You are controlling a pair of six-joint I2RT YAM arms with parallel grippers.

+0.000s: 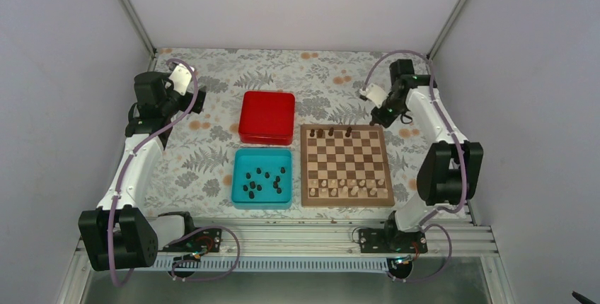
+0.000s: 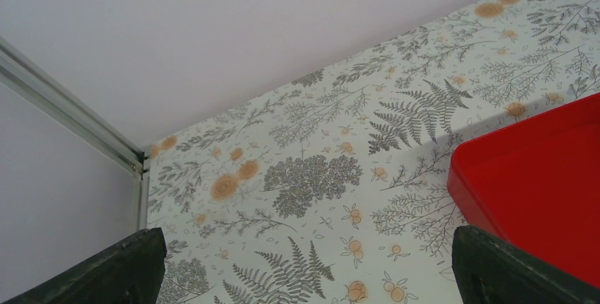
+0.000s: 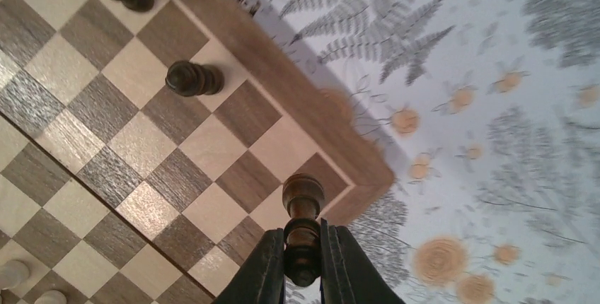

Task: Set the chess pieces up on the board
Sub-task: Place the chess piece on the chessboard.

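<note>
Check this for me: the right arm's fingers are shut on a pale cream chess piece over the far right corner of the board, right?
Not quite. The chess piece in the right arm's fingers is dark brown, not pale cream, as the right wrist view shows. The rest stands: the fingers are shut on it over the far right corner of the board.

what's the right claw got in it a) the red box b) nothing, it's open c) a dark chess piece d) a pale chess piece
C: the right wrist view shows the right claw shut on a dark chess piece by the corner of the board.
</note>
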